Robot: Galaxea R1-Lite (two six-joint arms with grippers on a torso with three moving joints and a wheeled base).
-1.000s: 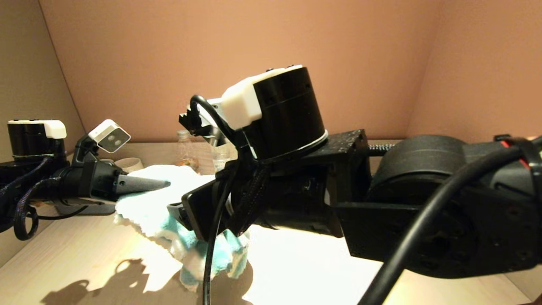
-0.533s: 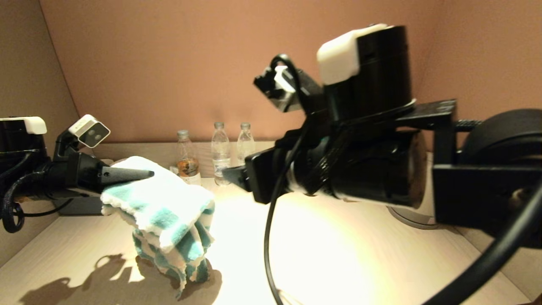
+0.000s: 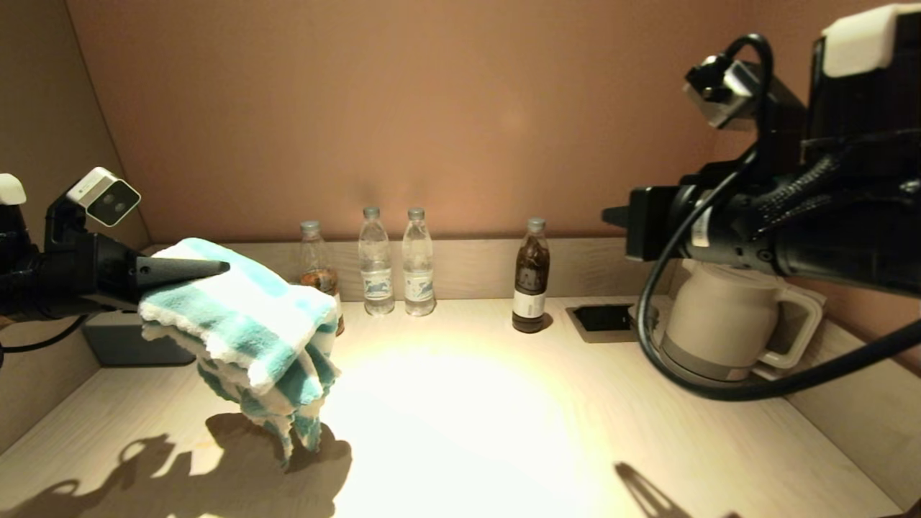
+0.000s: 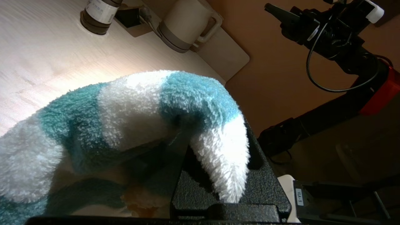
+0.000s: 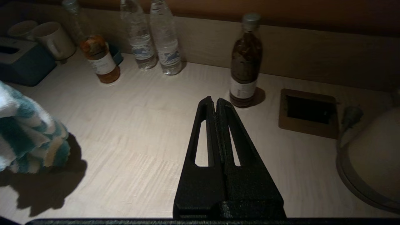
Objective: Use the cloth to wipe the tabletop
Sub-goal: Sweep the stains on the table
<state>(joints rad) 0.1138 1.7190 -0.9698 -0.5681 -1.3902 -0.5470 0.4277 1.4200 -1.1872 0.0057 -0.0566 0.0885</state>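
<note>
The teal-and-white striped cloth (image 3: 245,316) hangs from my left gripper (image 3: 219,270) at the left, over the pale wood-grain tabletop (image 3: 468,417). Its lower folds hang close to the surface and cast a shadow there. The left gripper is shut on the cloth's upper fold, and the cloth (image 4: 140,106) covers its fingers in the left wrist view. My right gripper (image 3: 609,214) is raised at the right, shut and empty, with its fingers pressed together (image 5: 215,100) above the table. The cloth also shows at one edge of the right wrist view (image 5: 28,140).
Three bottles (image 3: 377,262) and a dark bottle (image 3: 531,277) stand along the back rim (image 3: 468,266). A black recess (image 3: 603,318) and a white kettle (image 3: 719,324) are at the back right. A grey-blue tissue box (image 3: 129,345) and mugs (image 5: 53,40) are at the back left.
My right arm has swung from the middle to the right and upward, away from the cloth. My left gripper has carried the cloth leftward and a little higher.
</note>
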